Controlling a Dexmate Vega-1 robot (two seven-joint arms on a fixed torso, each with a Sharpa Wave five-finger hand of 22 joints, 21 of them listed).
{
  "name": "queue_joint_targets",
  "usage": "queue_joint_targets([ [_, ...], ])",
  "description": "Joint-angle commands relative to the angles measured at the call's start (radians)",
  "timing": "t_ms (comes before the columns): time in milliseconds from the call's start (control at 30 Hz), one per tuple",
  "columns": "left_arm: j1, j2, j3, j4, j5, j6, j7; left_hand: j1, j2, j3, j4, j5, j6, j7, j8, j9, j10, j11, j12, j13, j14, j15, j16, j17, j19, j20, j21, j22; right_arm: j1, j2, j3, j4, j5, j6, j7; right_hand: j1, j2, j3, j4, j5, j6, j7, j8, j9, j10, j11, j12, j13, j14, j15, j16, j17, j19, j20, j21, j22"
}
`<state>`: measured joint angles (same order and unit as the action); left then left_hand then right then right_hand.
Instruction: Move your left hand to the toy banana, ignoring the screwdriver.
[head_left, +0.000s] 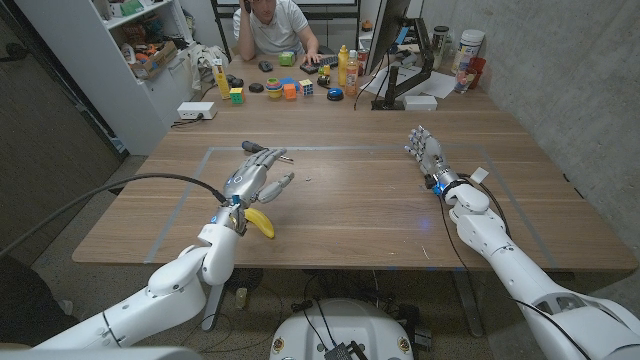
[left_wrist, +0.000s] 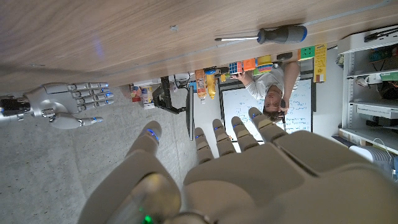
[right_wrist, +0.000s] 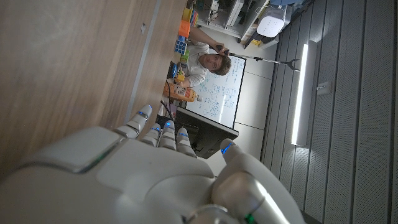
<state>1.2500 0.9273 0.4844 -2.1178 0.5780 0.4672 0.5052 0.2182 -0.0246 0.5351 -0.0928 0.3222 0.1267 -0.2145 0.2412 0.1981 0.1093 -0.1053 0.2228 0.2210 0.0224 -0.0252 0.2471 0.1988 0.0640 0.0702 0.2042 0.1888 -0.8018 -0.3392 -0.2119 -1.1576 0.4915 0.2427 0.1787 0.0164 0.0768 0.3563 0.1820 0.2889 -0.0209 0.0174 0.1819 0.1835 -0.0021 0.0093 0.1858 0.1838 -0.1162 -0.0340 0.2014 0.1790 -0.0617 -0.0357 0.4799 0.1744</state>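
Behind our wooden desk (head_left: 360, 200) a seated person (head_left: 275, 25) works among coloured toys. Our left robot hand (head_left: 255, 175) hovers open, fingers spread, holding nothing. The curved yellow toy banana (head_left: 262, 223) lies on the desk just beside our left wrist, nearer to us than the fingers. The black-handled metal screwdriver (left_wrist: 270, 35) lies beyond the fingertips. Our right robot hand (head_left: 424, 150) waits open, well apart. We judge the reach has overshot: the next move calls for drawing the left robot hand back toward us onto the banana, away from the screwdriver.
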Motion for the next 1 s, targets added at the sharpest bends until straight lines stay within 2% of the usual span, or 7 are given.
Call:
queue_joint_targets([
  [33,0.126,0.037,-0.020,-0.084,0.107,0.109,0.001,0.040,0.019,0.021,-0.027,0.001,0.095,0.001,0.042,0.011,0.032,0.006,0.014,0.012,0.018,-0.002,0.010,0.009,0.001,0.014,0.003,0.001,0.014,0.009,-0.007,0.018,-0.006,0.003,0.009,0.003,0.095,0.006,-0.001,0.004,-0.011,0.004,0.005,0.003,-0.004,0.004,0.007,0.004,-0.005,-0.038,0.005,0.003,-0.009,-0.112,-0.004,0.006],
  [300,0.119,0.023,0.030,-0.068,0.212,0.228,-0.051,0.060,0.022,0.033,-0.044,-0.006,0.125,-0.003,0.051,0.011,0.049,0.008,0.019,0.017,0.036,0.001,0.017,0.011,0.000,0.026,0.003,0.000,0.008,0.007,-0.003,0.014,-0.007,0.003,0.001,0.003,0.095,0.006,-0.001,0.004,-0.012,0.005,0.005,0.003,-0.002,0.005,0.007,0.004,-0.004,-0.038,0.005,0.003,-0.008,-0.112,-0.005,0.006],
  [367,0.114,0.020,0.044,-0.052,0.233,0.246,-0.058,0.073,0.015,0.039,-0.056,-0.013,0.114,-0.005,0.042,0.008,0.015,0.006,0.002,0.019,0.002,0.003,0.004,0.013,-0.003,0.029,0.002,0.000,0.006,0.008,0.002,0.012,-0.003,0.005,-0.001,0.002,0.095,0.005,-0.001,0.004,-0.012,0.005,0.005,0.003,-0.003,0.005,0.007,0.004,-0.004,-0.037,0.005,0.003,-0.007,-0.111,-0.006,0.006],
  [433,0.106,0.014,0.059,-0.032,0.249,0.258,-0.064,0.075,0.014,0.040,-0.058,-0.015,0.108,-0.005,0.038,0.008,0.005,0.004,-0.003,0.019,-0.003,0.004,0.002,0.013,-0.008,0.031,0.000,0.000,0.003,0.007,0.005,0.007,-0.002,0.006,-0.002,0.002,0.094,0.005,-0.001,0.004,-0.012,0.005,0.005,0.003,-0.002,0.005,0.007,0.004,-0.004,-0.037,0.005,0.003,-0.007,-0.111,-0.006,0.006],
  [633,0.094,-0.006,0.076,0.031,0.243,0.251,-0.042,0.079,0.011,0.043,-0.061,-0.020,0.083,-0.005,0.024,0.006,-0.018,0.005,-0.014,0.019,-0.014,0.004,-0.002,0.013,-0.010,0.024,0.000,0.000,-0.005,0.000,0.009,-0.014,-0.006,0.005,-0.010,0.002,0.094,0.005,-0.001,0.004,-0.012,0.006,0.005,0.003,-0.002,0.005,0.007,0.004,-0.004,-0.037,0.005,0.003,-0.007,-0.112,-0.007,0.006],
  [833,0.083,-0.030,0.089,0.104,0.229,0.217,0.027,0.078,0.010,0.043,-0.059,-0.023,0.062,-0.005,0.011,0.005,-0.042,0.001,-0.024,0.017,-0.020,0.003,-0.004,0.013,-0.010,0.022,0.001,0.000,-0.012,-0.004,0.013,-0.033,-0.008,0.001,-0.019,0.002,0.093,0.004,-0.001,0.003,-0.012,0.008,0.006,0.003,-0.002,0.006,0.007,0.005,-0.003,-0.036,0.005,0.003,-0.006,-0.110,-0.008,0.006],
  [1000,0.076,-0.038,0.097,0.133,0.221,0.198,0.065,0.075,0.010,0.042,-0.056,-0.024,0.058,-0.005,0.009,0.004,-0.041,0.001,-0.023,0.017,-0.019,-0.001,-0.003,0.014,-0.007,0.018,0.002,0.001,-0.012,-0.004,0.012,-0.034,-0.011,-0.005,-0.024,0.002,0.092,0.003,-0.001,0.003,-0.013,0.008,0.005,0.002,-0.001,0.006,0.007,0.005,-0.003,-0.036,0.005,0.003,-0.005,-0.109,-0.010,0.006],
])
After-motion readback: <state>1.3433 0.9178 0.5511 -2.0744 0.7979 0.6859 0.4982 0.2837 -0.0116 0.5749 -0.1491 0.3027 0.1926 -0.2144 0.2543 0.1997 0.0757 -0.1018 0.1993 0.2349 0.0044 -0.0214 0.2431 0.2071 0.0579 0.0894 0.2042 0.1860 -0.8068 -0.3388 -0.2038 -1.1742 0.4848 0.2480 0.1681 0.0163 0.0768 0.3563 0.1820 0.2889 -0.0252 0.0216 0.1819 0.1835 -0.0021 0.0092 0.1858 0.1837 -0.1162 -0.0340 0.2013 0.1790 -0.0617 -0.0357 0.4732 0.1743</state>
